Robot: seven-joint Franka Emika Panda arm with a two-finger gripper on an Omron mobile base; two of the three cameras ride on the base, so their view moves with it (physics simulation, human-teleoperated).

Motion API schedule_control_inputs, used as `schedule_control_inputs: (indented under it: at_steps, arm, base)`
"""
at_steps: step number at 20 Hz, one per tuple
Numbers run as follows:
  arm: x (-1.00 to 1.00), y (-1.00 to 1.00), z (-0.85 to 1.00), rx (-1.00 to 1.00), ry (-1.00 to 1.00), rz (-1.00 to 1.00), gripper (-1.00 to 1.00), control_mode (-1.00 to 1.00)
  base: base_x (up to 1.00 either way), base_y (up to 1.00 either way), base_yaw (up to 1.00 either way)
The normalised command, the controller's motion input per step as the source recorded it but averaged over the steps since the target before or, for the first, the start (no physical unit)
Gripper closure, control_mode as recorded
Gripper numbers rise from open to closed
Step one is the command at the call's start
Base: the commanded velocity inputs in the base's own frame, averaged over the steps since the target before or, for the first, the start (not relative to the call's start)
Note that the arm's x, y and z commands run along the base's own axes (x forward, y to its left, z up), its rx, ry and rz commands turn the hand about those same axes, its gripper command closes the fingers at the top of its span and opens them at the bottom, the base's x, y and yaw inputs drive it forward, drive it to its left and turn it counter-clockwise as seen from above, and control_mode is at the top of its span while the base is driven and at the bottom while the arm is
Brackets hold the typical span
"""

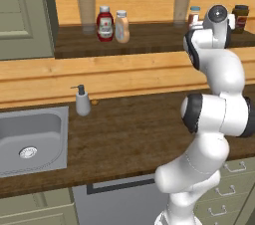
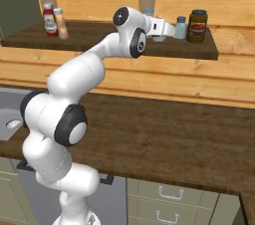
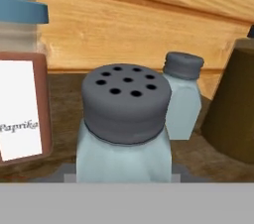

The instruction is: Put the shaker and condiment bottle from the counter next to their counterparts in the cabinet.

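The shaker (image 3: 124, 119), pale teal with a grey holed cap, stands close in the hand view between the tips of my gripper (image 3: 124, 174), which is shut on it just above the cabinet (image 1: 149, 37) shelf. Behind it to the right stands its light-blue counterpart (image 3: 182, 96) (image 2: 180, 28). In the right base view my gripper (image 2: 167, 31) reaches into the shelf's right part. The peach-orange condiment bottle (image 1: 122, 26) (image 2: 62, 23) stands upright on the shelf's left part, right beside the red sauce bottle (image 1: 104, 23) (image 2: 49, 20).
A paprika shaker (image 3: 20, 104) (image 1: 194, 17) stands close on the left of the held shaker, a dark jar (image 3: 233, 104) (image 2: 197, 26) on the right. Two glasses (image 1: 86, 12) (image 1: 182, 7) stand at the shelf's back. Below, the counter (image 1: 139, 134) holds a sink (image 1: 30, 139) and soap dispenser (image 1: 82, 102).
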Motion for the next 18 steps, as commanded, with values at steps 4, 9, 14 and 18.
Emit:
schedule_control_inputs:
  at_steps: [4,9,14,18]
  arm:
    - [0.20,-0.19,-0.16,0.00,0.00,0.00,1.00,-1.00]
    - [0.24,-0.15,-0.15,0.00,0.00,0.00,1.00,-1.00]
    - [0.33,-0.09,-0.24,0.00,0.00,0.00,1.00,-1.00]
    - [0.32,-0.10,-0.33,0.00,0.00,0.00,1.00,-1.00]
  base:
    - [0.00,0.00,0.00]
    - [0.00,0.00,0.00]
    - [0.00,0.00,0.00]
    - [0.00,0.00,0.00]
